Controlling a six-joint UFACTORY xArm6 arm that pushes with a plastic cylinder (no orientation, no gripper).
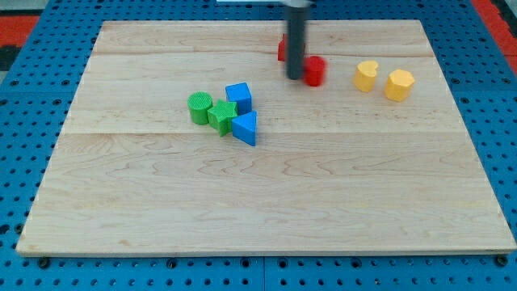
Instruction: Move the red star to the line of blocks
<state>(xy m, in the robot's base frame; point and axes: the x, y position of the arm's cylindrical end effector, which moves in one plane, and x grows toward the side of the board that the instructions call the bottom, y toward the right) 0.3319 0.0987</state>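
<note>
Near the view's top, my tip (294, 78) touches the left side of a blurred red block (314, 70); the rod hides most of another red block (282, 50), so only the first's shape reads, a cylinder. No fingers exist. Two yellow blocks (366, 75) (399, 84) sit rightward. Green and blue blocks cluster mid-tabletop (266, 202), above blue pegboard.

Plain dark-grey cylindrical rod, my tip (295, 78) blunt.

Wooden board (266, 202) on blue pegboard (32, 73), perhaps perforated.
</note>
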